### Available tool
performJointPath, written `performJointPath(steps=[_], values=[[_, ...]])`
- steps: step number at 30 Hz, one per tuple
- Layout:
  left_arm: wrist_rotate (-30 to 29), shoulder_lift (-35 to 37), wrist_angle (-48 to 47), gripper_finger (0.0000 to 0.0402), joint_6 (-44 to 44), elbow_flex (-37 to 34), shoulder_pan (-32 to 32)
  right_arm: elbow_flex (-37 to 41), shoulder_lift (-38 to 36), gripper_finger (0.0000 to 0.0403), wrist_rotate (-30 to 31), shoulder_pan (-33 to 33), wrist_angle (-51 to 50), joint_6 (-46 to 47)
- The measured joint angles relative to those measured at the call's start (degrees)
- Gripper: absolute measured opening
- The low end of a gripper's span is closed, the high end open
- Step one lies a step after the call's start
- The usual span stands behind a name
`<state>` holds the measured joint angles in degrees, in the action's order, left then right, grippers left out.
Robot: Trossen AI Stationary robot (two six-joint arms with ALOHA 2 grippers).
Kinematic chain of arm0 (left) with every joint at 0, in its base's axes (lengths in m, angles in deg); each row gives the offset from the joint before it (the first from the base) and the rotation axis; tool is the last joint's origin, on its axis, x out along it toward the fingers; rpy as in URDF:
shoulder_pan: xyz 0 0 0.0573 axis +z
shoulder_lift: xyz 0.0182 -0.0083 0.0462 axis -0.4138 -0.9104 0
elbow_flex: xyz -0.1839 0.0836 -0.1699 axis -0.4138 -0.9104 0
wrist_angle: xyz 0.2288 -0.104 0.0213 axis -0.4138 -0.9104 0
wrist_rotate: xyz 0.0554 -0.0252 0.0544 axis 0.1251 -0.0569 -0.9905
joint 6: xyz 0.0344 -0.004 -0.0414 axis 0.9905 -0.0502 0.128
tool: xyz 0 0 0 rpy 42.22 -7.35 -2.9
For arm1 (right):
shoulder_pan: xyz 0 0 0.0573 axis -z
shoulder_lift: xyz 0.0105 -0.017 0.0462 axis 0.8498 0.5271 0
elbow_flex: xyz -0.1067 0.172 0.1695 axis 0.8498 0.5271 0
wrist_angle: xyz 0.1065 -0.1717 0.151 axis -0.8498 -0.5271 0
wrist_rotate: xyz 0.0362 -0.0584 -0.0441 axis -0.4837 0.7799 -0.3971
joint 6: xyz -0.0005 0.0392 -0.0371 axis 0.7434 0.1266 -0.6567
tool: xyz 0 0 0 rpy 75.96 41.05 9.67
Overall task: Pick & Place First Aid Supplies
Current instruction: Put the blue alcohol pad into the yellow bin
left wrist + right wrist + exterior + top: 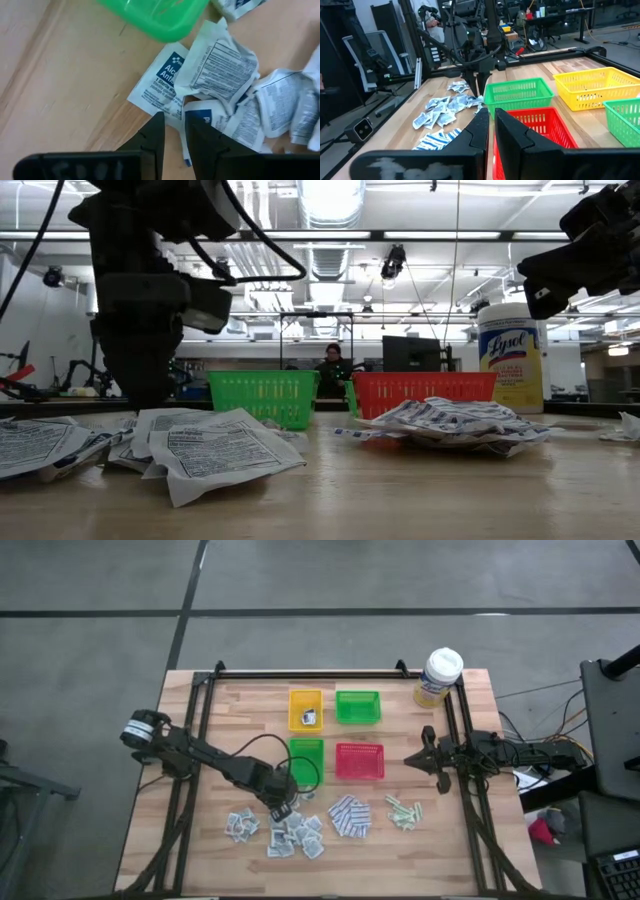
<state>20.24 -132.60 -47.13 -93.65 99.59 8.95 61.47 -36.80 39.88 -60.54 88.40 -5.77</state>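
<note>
Left pincer [174,131] (nearly closed) over sachets [220,75]

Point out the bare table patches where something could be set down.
Bare wood lies left of the yellow tray, and between the red tray and right gripper. Crowded along the near edge: sachets under the left gripper, blue-and-white pads, green strips.

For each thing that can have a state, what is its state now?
Left gripper: down at the white-grey sachets, fingers narrowly apart around a sachet's edge.
Right gripper: shut, empty, waiting beside the red plastic tray.
Yellow plastic tray: holds one packet.
Red plastic tray: empty.
Yellow canister: upright, white lid on.
</note>
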Motion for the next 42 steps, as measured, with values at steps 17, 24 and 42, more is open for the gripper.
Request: performJointPath(steps=[17,24,42], values=[[0.39,0.58,-0.43,0.0000,-1.76,0.18,0.07,0.00,0.00,0.0028,-0.01,-0.02,0.00,-0.01],[4.37,0.81,-9.23,0.0000,-4.40,4.20,0.11,0.01,0.00,0.0028,-0.01,-0.01,0.00,-0.01],[-0.08,0.83,-40.86,0.0000,-13.08,17.34,0.57,0.00,0.00,0.0028,0.00,0.00,0.00,0.00]])
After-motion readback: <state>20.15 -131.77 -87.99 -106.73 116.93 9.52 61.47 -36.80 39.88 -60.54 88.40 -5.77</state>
